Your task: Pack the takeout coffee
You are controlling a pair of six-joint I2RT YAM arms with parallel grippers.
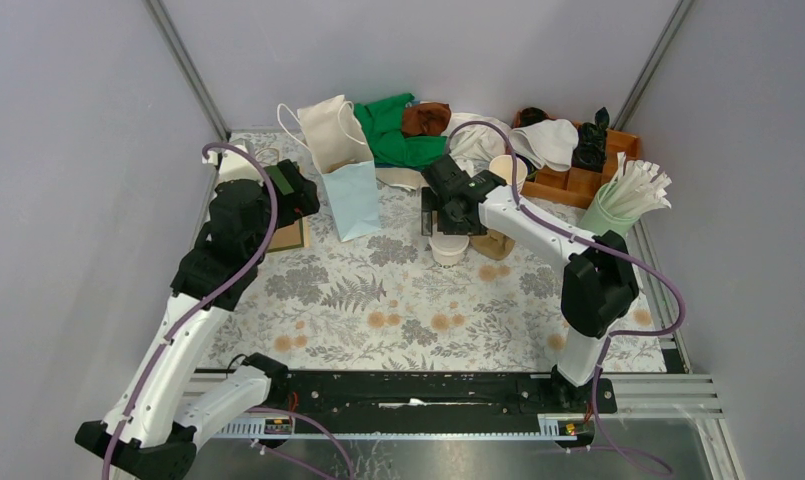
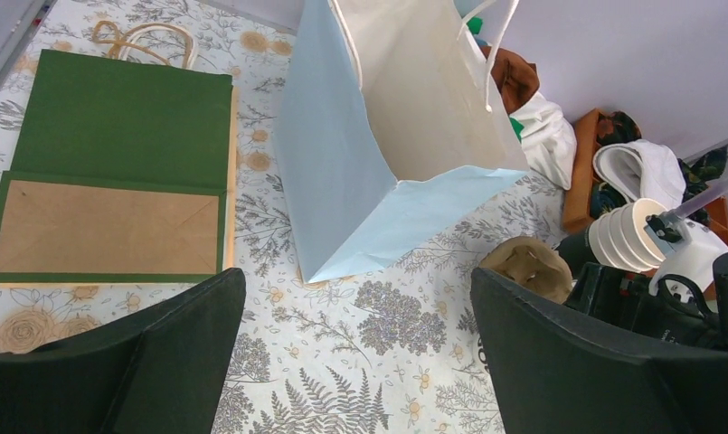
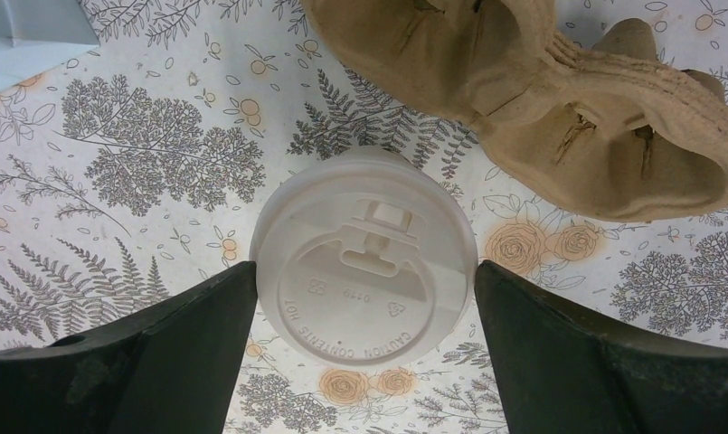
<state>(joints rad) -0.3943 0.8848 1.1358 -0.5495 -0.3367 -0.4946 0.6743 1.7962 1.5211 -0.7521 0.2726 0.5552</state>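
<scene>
top external view, left to right: the left gripper point(image 2: 355, 285) hangs over the flowered table point(image 1: 398, 300) near the left wall, its fingers spread wide with nothing between them. under and ahead of it a flat green and brown paper bag point(image 2: 116, 117) lies folded on the cloth. just right of that, a pale blue paper bag point(image 1: 350, 185) stands upright with its mouth open and its white cord handles up.

further right, near the middle of the table, the takeout coffee point(image 1: 448, 248) stands upright on the cloth with its white lid on, apart from the blue bag. the right gripper point(image 3: 364, 271) is directly above it. in the right wrist view one dark finger point(image 3: 161, 353) sits on each side of the lid, both right at its rim. whether they press on it or only flank it, i cannot tell.

just right of the cup lies the brown pulp tray point(image 3: 568, 117), close to it but not touching. behind it a stack of lidless cups point(image 1: 506, 168) stands, and at the far right a green holder of white sticks point(image 1: 628, 195).
</scene>
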